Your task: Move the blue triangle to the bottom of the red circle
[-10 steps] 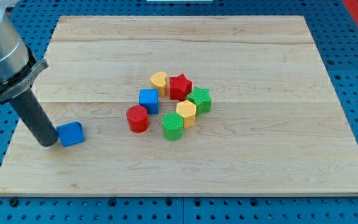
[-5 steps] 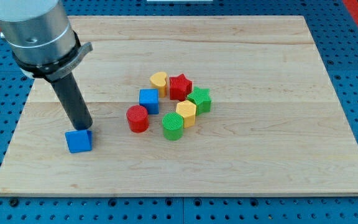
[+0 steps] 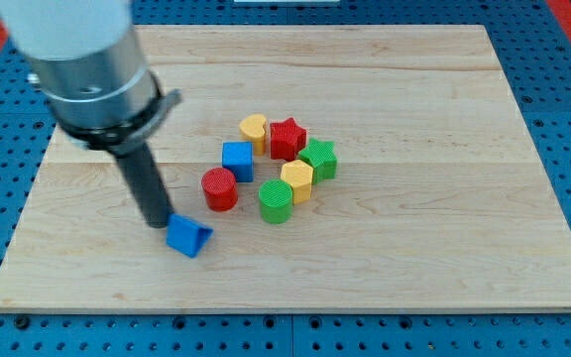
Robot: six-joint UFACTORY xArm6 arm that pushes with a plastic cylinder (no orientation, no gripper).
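Observation:
The blue triangle (image 3: 188, 237) lies on the wooden board (image 3: 414, 238), below and a little left of the red circle (image 3: 219, 188), with a gap between them. My tip (image 3: 158, 222) is at the triangle's upper left edge, touching it or nearly so. The rod rises up and left to the grey arm body (image 3: 87, 69).
A cluster sits right of the red circle: a blue cube (image 3: 237, 160), a yellow heart (image 3: 254, 129), a red star (image 3: 287, 138), a green star (image 3: 318, 159), a yellow hexagon (image 3: 296, 180) and a green circle (image 3: 277, 201). The board's bottom edge runs below the triangle.
My tip has moved right along the board, and the blue triangle has slid right and slightly down with it, turning as it went, from the left edge toward the red circle.

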